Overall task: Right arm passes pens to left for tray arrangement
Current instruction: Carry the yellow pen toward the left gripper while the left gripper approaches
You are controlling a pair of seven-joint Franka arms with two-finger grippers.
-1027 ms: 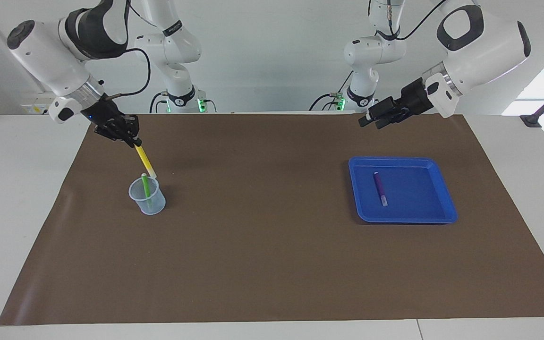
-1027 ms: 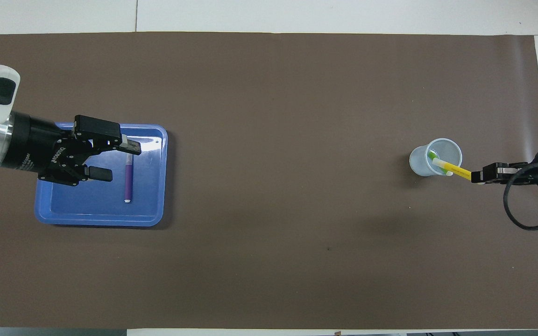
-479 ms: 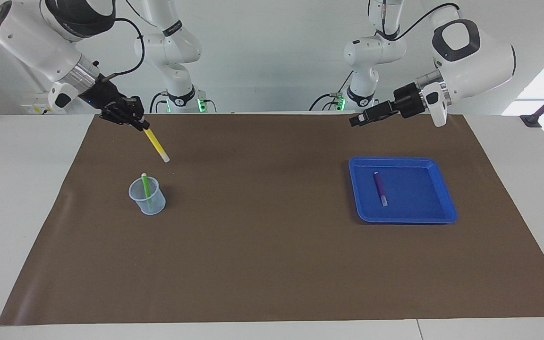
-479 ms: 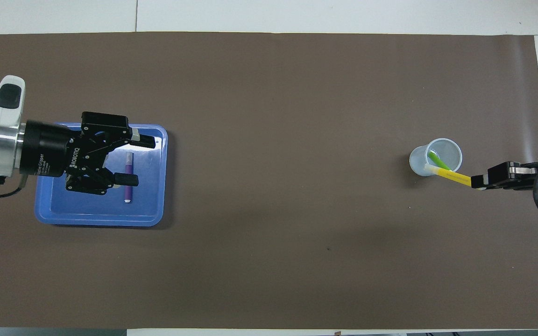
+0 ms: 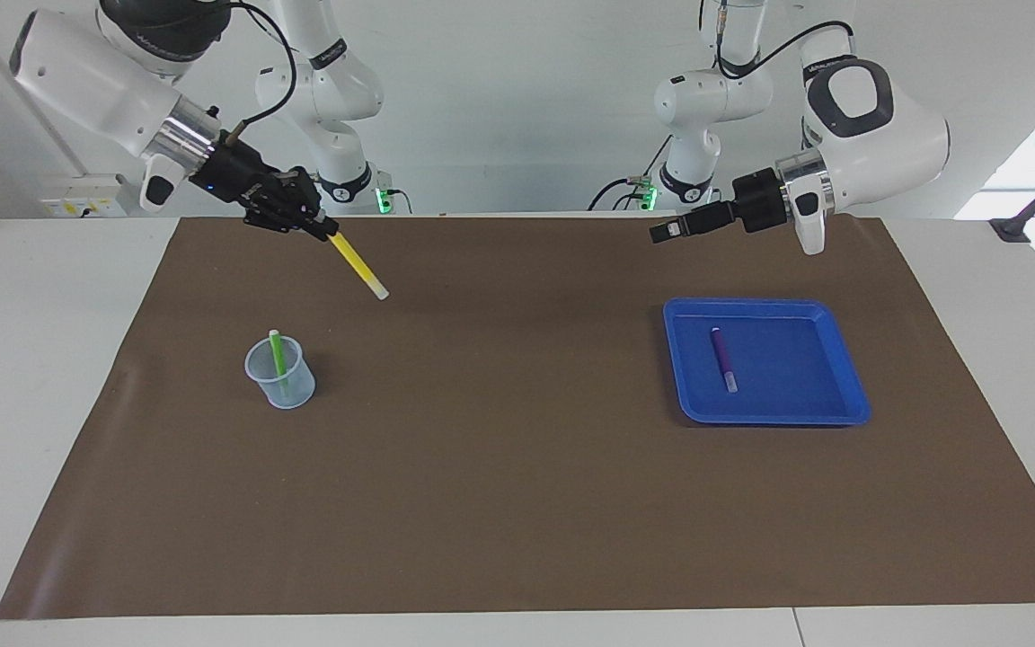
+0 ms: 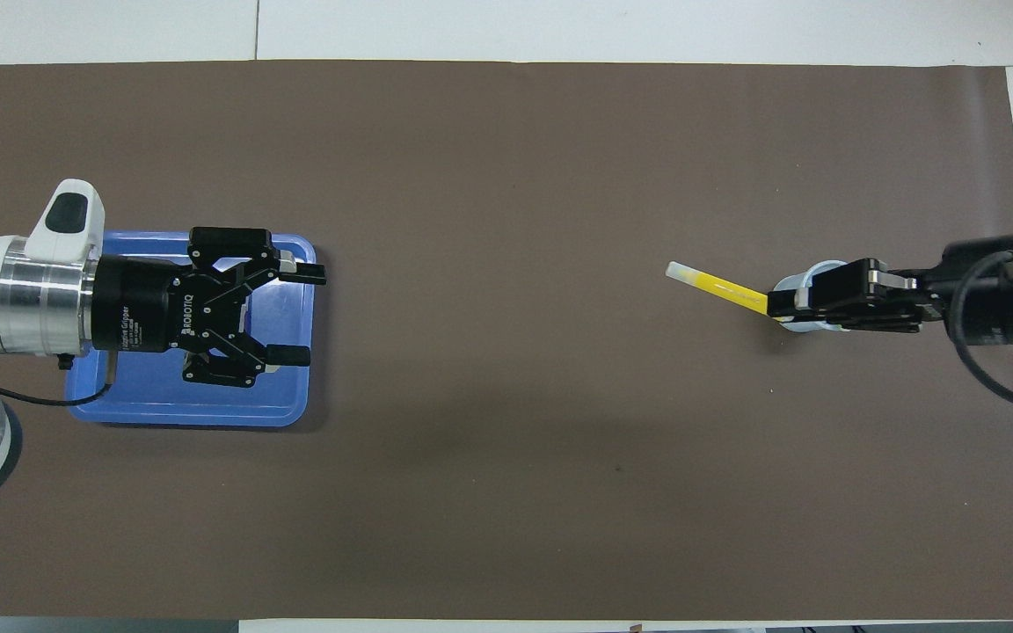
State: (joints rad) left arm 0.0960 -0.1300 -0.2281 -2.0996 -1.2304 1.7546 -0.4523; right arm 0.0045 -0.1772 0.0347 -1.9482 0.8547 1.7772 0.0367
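Note:
My right gripper point(image 5: 324, 229) is shut on one end of the yellow pen point(image 5: 358, 263) and holds it in the air, slanting down toward the table's middle. Seen from above, that gripper point(image 6: 779, 306) hangs over the clear cup point(image 6: 801, 283), with the yellow pen point(image 6: 717, 287) pointing toward the left arm's end. The green pen point(image 5: 278, 355) stands in the cup point(image 5: 284, 382). The purple pen point(image 5: 724, 358) lies in the blue tray point(image 5: 769, 416). My left gripper point(image 5: 659, 234) is open and raised. From overhead the left gripper point(image 6: 306, 316) covers the tray point(image 6: 207, 411) and hides the purple pen.
A brown mat point(image 5: 517, 467) covers most of the white table. The cup stands toward the right arm's end and the tray toward the left arm's end, with bare mat between them.
My right gripper lifted the yellow pen up out of the cup and carried it toward the table's middle. The left gripper, still open, swung level and also moved toward the middle.

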